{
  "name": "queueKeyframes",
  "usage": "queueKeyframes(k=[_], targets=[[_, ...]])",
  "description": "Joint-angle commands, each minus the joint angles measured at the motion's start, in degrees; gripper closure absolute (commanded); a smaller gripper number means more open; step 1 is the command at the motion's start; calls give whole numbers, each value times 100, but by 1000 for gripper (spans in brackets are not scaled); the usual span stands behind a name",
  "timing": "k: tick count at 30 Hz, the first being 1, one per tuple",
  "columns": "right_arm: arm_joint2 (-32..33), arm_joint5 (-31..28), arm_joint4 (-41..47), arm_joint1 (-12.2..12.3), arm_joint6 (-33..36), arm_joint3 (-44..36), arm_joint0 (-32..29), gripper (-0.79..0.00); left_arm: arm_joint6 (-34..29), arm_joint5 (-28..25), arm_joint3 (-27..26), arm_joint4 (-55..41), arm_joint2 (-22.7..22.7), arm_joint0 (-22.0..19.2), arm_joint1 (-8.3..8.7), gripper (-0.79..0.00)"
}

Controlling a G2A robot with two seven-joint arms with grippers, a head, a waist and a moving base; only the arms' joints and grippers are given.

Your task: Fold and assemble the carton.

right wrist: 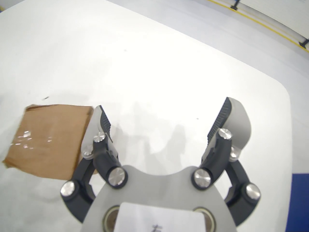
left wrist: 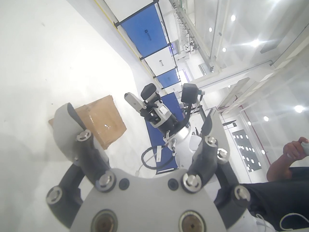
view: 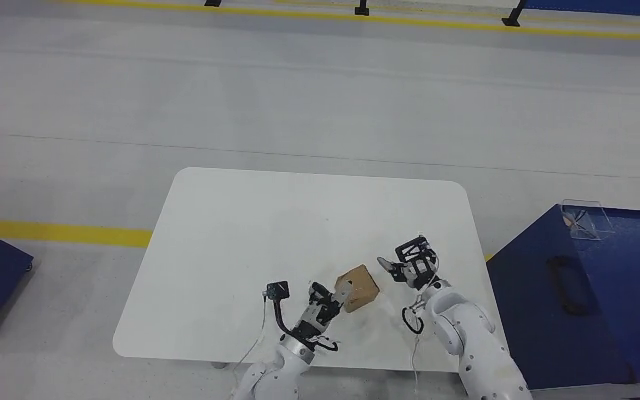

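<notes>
the carton point(view: 357, 288) sits near the table's point(view: 250, 220) 5 o'clock edge between the left gripper point(view: 333, 296) at its 8 o'clock and right gripper point(right wrist: 166, 112) at its 2 o'clock, both wide and empty, so a one-sided push could skid it off.

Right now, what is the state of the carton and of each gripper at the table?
Carton: folded into a box shape, visible faces shut, resting on the table, not gripped.
Left gripper: open, empty, close beside the carton.
Right gripper: open, empty, at the carton's other side.
</notes>
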Motion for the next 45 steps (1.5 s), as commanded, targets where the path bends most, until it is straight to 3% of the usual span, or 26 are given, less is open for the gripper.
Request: queueKeyframes(k=[1,4,7,12,15,19,23,28,37,38,40,44,45], targets=[[-99,42,-11,-19,266,184,155,-785,-25,9,1,-95,1,-1,0,-785],[-354,25,-77,-69,484,544,454,-785,-169,137,-79,385,24,-54,32,-785],[-661,-117,-217,-122,472,861,734,-785,-344,530,-150,1885,36,-147,123,-785],[-1047,-501,-396,-184,150,1152,1017,-785,-1441,433,-56,3806,-130,-441,336,-785],[-1171,-772,-147,-233,136,1394,1214,-785,-1550,278,87,4619,-198,-506,433,-785],[-1439,-780,-57,-322,61,1619,1415,-785,-1520,179,101,4838,-306,-425,501,-785],[-1637,-700,-21,-394,-4,1763,1526,-785,-1339,388,170,5251,-106,-383,504,-785],[-1728,-663,-4,-433,-31,1869,1600,-785,-953,537,633,5247,274,-664,408,-785],[-1725,-700,104,-448,-9,1916,1601,-785,-740,522,1238,4829,392,-1086,323,-785],[-1723,-703,107,-448,-5,1915,1598,-785,-755,478,1266,4776,395,-1102,321,-720],[-1721,-688,109,-449,-11,1924,1586,-785,-787,447,1297,4726,389,-1139,321,-674],[-1740,-632,100,-460,-15,1966,1595,-785,-769,408,1298,4687,384,-1148,330,-400],[-1739,-609,94,-462,-19,1978,1598,-785,-769,396,1286,4675,381,-1139,334,-363]])
